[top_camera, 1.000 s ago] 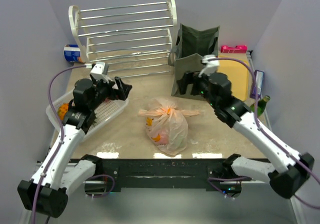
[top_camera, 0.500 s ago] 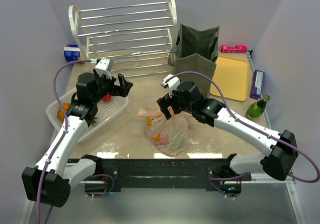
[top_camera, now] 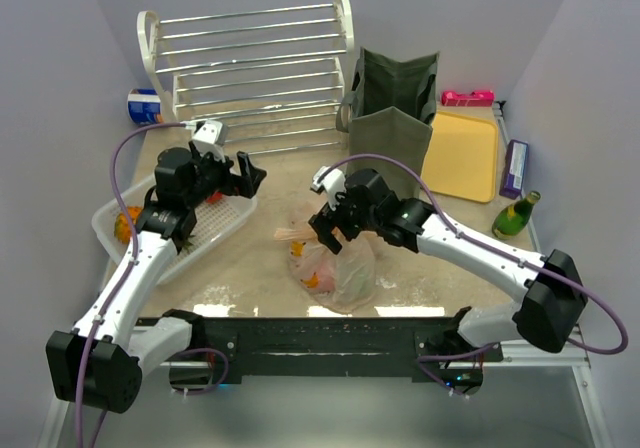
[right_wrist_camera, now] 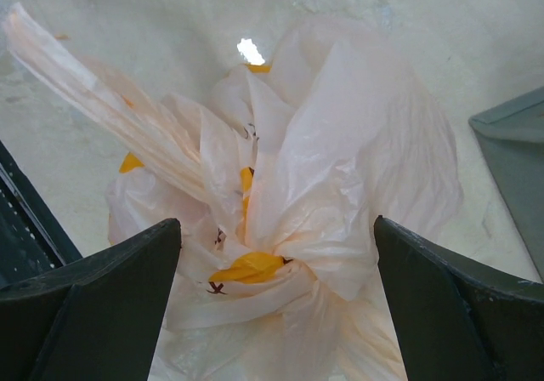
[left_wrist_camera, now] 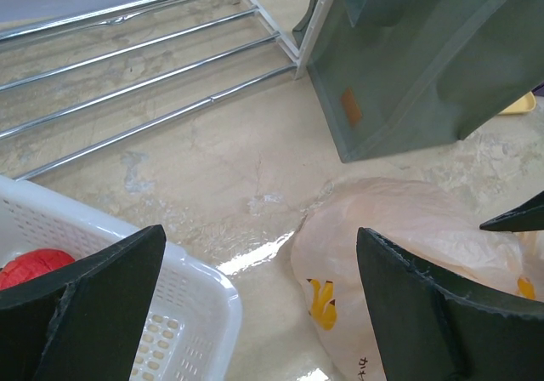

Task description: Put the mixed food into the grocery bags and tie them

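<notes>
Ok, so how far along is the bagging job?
Done: the peach bag looks filled and knotted. In hand: the right claw hovers open over it, holding nothing; the left claw is open too. Left: a red fruit and an orange fruit lie in the white tray, and the green tote stands untied.

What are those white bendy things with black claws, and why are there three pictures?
It is a robot with two arms fixed to a table. Each arm ends in a two-finger claw called a gripper. One picture looks down from above. The other two come from small cameras on the wrists, so you see each claw's black fingers. The left gripper hangs open by the edge of a white tray with a red fruit in it. The right gripper is open just above a peach plastic bag with a bunched-up top. Neither holds anything. Behind stand a green tote and a metal rack.
</notes>
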Robot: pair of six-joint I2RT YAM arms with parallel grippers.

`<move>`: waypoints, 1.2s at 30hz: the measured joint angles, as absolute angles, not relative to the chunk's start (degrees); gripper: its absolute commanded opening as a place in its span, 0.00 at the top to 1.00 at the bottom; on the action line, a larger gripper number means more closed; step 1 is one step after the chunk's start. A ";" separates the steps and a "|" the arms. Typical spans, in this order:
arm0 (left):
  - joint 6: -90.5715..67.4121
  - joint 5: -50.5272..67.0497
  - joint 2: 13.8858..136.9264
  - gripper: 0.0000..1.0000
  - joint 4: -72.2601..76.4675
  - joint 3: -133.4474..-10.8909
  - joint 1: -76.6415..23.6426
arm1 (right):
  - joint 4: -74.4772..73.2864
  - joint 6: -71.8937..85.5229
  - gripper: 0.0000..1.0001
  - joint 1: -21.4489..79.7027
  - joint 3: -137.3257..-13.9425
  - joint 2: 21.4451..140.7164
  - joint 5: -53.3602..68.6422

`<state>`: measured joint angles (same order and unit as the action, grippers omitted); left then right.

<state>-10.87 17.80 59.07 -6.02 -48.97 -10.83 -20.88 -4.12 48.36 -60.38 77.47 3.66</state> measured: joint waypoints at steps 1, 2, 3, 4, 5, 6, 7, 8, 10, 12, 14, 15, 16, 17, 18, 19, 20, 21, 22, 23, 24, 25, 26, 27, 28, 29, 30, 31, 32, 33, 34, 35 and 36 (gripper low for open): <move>-10.87 17.82 59.07 0.00 -6.04 -48.90 -10.83 | -21.23 -4.19 0.03 48.38 -60.38 77.89 3.66; -10.87 17.85 59.07 0.00 -6.02 -48.86 -10.81 | -21.87 -4.23 0.05 48.49 -60.38 78.46 3.68; -10.87 17.89 59.07 0.00 -6.02 -48.84 -10.81 | -22.39 -4.34 0.14 48.49 -60.38 78.81 3.66; -10.87 17.98 59.07 0.00 -6.02 -48.84 -10.79 | -22.83 -4.40 0.20 48.53 -60.38 79.05 3.64; -10.87 18.04 59.07 0.00 -6.02 -48.84 -10.76 | -23.29 -4.49 0.26 48.62 -60.38 79.20 3.60; -10.87 18.06 59.07 0.00 -6.00 -48.84 -10.74 | -23.57 -4.73 0.41 48.73 -60.36 79.26 3.60; -10.87 18.11 59.07 0.00 -6.00 -48.84 -10.68 | -23.83 -4.82 0.50 48.84 -60.27 79.29 3.62; -10.87 18.20 59.07 0.00 -5.98 -48.84 -10.61 | -24.12 -4.95 0.62 48.90 -60.25 79.26 3.64; -10.87 18.24 59.07 0.00 -5.91 -48.84 -10.55 | -24.84 -4.91 0.93 49.12 -60.14 79.29 3.70; -10.87 18.24 59.07 0.00 -5.82 -48.82 -10.52 | -25.67 -4.54 1.00 49.12 -60.14 79.26 3.92; -10.87 18.17 59.02 0.00 -5.72 -48.82 -10.52 | -26.61 -3.99 1.00 49.12 -60.25 79.13 4.14; -10.85 18.02 58.98 0.00 -5.65 -48.82 -10.52 | -27.24 -3.81 1.00 49.12 -60.55 78.96 4.21; -10.76 17.58 58.81 0.00 -5.61 -48.71 -10.52 | -28.73 -3.33 1.00 49.12 -61.58 78.78 4.12; -10.63 17.10 58.59 0.00 -5.58 -48.49 -10.52 | -30.17 -2.79 1.00 49.12 -63.40 78.43 3.88; -10.37 16.49 58.33 0.00 -5.58 -48.25 -10.52 | -31.09 -2.28 1.00 49.12 -65.06 77.91 3.57; -10.15 15.77 58.00 0.00 -5.58 -47.94 -10.52 | -32.53 -1.43 1.00 49.12 -67.83 77.38 2.72; -9.85 15.07 57.69 0.00 -5.61 -47.64 -10.52 | -33.74 -0.73 1.00 49.12 -71.33 76.75 1.23; -9.78 14.57 57.43 0.00 -5.61 -47.44 -10.52 | -34.89 -0.03 1.00 49.12 -75.61 76.38 -0.89; -9.61 14.06 57.10 0.00 -5.56 -47.16 -10.52 | -35.42 0.40 1.00 49.12 -80.05 76.01 -3.05; -9.43 13.63 56.86 0.00 -5.58 -46.96 -10.50 | -35.44 0.69 1.00 49.15 -83.61 75.75 -5.10; -9.34 13.34 56.75 0.00 -5.61 -46.89 -10.50 | -35.40 0.75 1.00 49.19 -89.47 75.72 -8.86; -9.32 13.19 56.71 0.00 -5.56 -46.89 -10.52 | -34.28 0.36 1.00 49.17 -92.95 75.72 -11.35; -9.30 12.97 56.64 0.00 -5.56 -46.89 -10.50 | -32.38 -0.25 1.00 49.08 -96.86 75.68 -14.72; -9.28 12.93 56.62 0.00 -5.54 -46.89 -10.50 | -30.11 -1.04 1.00 48.80 -100.12 75.70 -17.65; -9.26 12.93 56.60 0.00 -5.50 -46.87 -10.50 | -27.33 -2.11 1.00 48.21 -102.61 75.72 -20.18; -9.26 12.93 56.55 0.00 -5.34 -46.74 -10.50 | -24.53 -3.27 1.00 47.03 -104.57 75.81 -22.06; -9.26 12.95 56.49 0.00 -5.26 -46.57 -10.52 | -22.31 -4.14 1.00 45.80 -105.93 76.18 -23.49; -9.28 12.99 56.40 0.01 -5.19 -46.33 -10.50 | -19.07 -5.52 1.00 43.90 -107.42 77.03 -24.84; -9.28 13.10 56.34 0.01 -5.21 -46.02 -10.50 | -15.53 -6.92 1.00 41.52 -108.79 78.37 -26.04; -9.28 13.26 56.31 0.01 -5.23 -45.84 -10.50 | -12.32 -8.29 1.00 39.09 -110.26 79.81 -27.29; -9.28 13.41 56.31 0.02 -5.19 -45.74 -10.50 | -9.34 -9.82 1.00 37.08 -111.74 81.49 -28.27; -9.28 13.72 56.29 0.02 -5.13 -45.58 -10.50 | -7.25 -11.11 1.00 35.24 -113.43 83.81 -29.19; -9.30 13.98 56.23 0.02 -5.02 -45.43 -10.50 | -5.13 -12.45 1.00 33.34 -115.66 86.61 -29.98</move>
<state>-9.30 13.98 56.23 -5.02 -45.43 -10.50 -5.13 -12.45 33.34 -115.66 86.61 -29.98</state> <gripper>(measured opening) 0.990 0.040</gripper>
